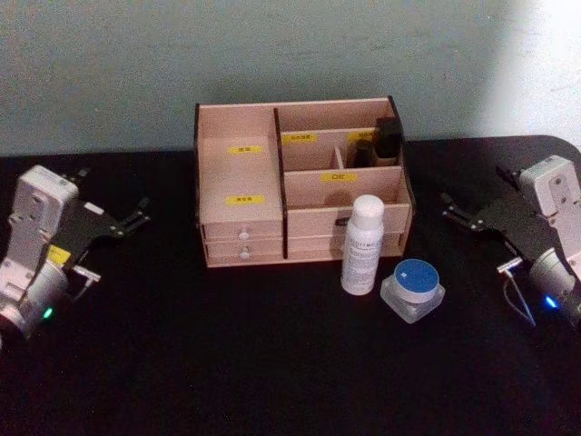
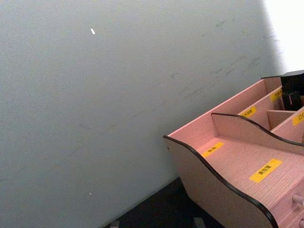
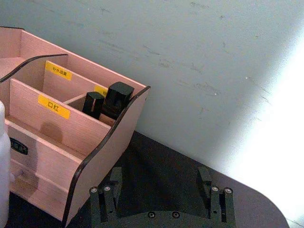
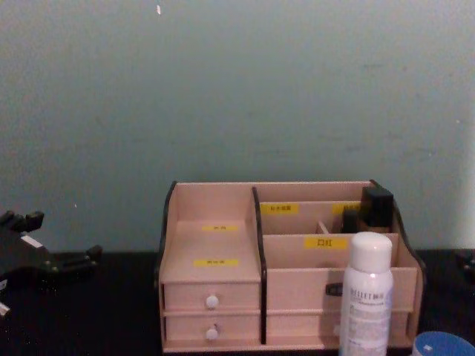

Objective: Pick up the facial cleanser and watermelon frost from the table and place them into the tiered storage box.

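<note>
The blue-lidded jar (image 1: 413, 289) and white cleanser bottle (image 1: 363, 245) stand just before the tiered storage box (image 1: 241, 182), while the left gripper (image 1: 138, 214) and right gripper (image 3: 160, 173) flank it, fingers spread wide, holding nothing.

A flat black tabletop (image 1: 227, 363) spreads across the head view from 3 o'clock down through 6 to 9. Above it, from 10 to 2 o'clock, rises a plain, scuffed grey-green painted wall (image 1: 272, 54), with a bright white patch of light (image 1: 545, 54) in the far 2 o'clock corner. Nearer the middle, also toward 2 o'clock, stands a taller black rectangular case (image 1: 388, 136). Just beside it, at its 8 o'clock, is a shorter black case (image 1: 363, 152). In the chest view a tiny white speck (image 4: 158, 10) marks the wall at 11 o'clock.
</note>
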Robot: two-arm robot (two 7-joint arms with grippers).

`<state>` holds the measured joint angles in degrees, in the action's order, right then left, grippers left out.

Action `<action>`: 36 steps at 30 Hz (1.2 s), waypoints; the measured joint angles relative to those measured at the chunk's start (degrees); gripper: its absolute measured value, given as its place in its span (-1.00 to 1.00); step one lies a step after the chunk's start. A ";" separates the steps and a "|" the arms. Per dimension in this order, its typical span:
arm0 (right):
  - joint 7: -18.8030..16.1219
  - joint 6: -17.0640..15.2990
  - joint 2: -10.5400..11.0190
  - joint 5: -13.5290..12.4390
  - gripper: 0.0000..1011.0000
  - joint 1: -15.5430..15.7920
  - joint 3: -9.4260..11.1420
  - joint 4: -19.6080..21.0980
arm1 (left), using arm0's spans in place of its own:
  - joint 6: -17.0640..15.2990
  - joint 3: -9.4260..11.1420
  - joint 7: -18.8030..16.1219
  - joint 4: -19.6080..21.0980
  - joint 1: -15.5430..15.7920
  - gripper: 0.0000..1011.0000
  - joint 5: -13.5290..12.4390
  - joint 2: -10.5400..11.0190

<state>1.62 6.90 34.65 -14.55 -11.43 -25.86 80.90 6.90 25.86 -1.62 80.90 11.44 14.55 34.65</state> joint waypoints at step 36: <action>-0.07 0.02 -0.02 0.04 0.98 0.02 0.10 0.00 | 0.00 0.00 0.00 0.00 0.00 0.98 0.00 0.00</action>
<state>1.55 6.93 34.62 -14.51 -11.41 -25.77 80.90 6.91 25.86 -1.62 80.90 11.43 14.55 34.65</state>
